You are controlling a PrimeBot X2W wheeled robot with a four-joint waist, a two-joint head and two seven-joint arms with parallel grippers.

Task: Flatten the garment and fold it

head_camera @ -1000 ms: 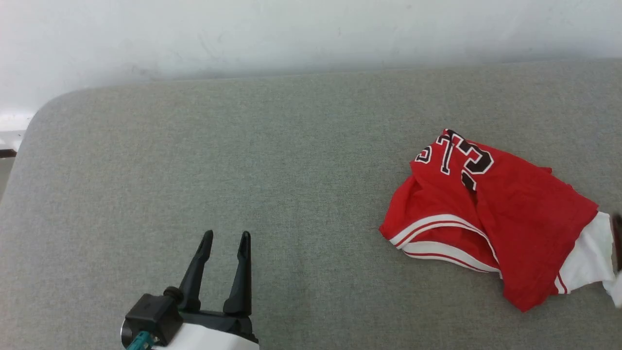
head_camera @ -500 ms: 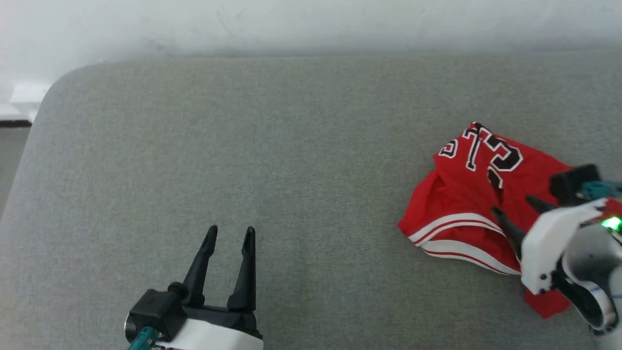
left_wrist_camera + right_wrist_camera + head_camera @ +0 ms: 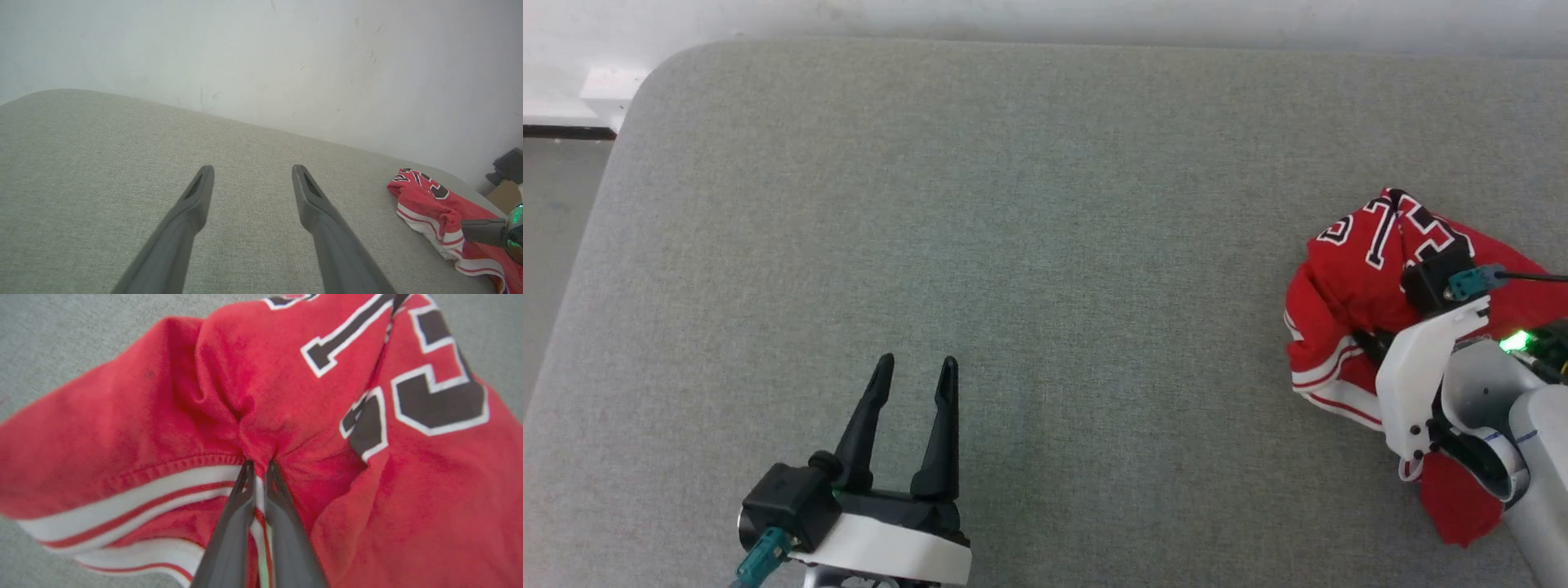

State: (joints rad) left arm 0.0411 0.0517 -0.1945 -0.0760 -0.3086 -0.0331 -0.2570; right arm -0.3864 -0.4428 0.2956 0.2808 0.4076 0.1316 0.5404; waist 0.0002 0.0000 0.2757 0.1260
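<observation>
The garment (image 3: 1347, 269), a crumpled red jersey with white-and-red striped trim and black numbers, lies bunched at the right side of the grey surface. My right gripper (image 3: 1370, 339) reaches into it from the right. In the right wrist view this gripper (image 3: 258, 467) is shut, pinching a fold of the red garment (image 3: 163, 416) just above the striped trim. My left gripper (image 3: 915, 363) stands open over bare surface at the lower left, far from the cloth. Between its spread fingers (image 3: 252, 169) is nothing, and the garment (image 3: 425, 200) lies off to its right.
The grey padded surface (image 3: 1013, 204) has a rounded far-left corner, with floor (image 3: 556, 212) beyond its left edge. A white wall (image 3: 261, 53) runs along the back. A cardboard box (image 3: 500, 195) and a dark object (image 3: 508, 163) sit past the surface's far right end.
The head camera has tilted down and turned. My right gripper came in from the right, reached into the garment and shut on a fold, bunching the cloth. The left gripper stayed open.
</observation>
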